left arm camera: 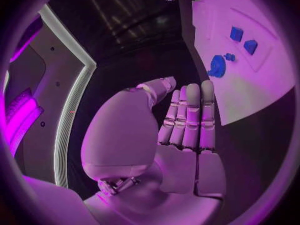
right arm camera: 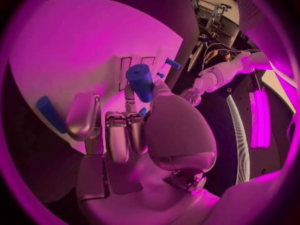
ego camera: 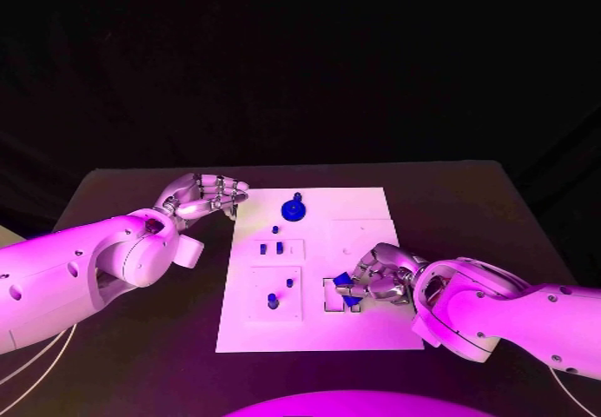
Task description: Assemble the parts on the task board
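Gripping blue part over task board, r. hand

1. The task board looks matt, smooth and flat.
2. The blue parts look like smooth plastic.
3. Both hands, left hand and right hand, look like glossy metal.
4. The table is matt black.

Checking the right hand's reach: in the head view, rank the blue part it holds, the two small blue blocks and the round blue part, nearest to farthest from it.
1. Held blue part, in the right hand.
2. Two small blue blocks, mid-board.
3. Round blue part, at the task board's far end.
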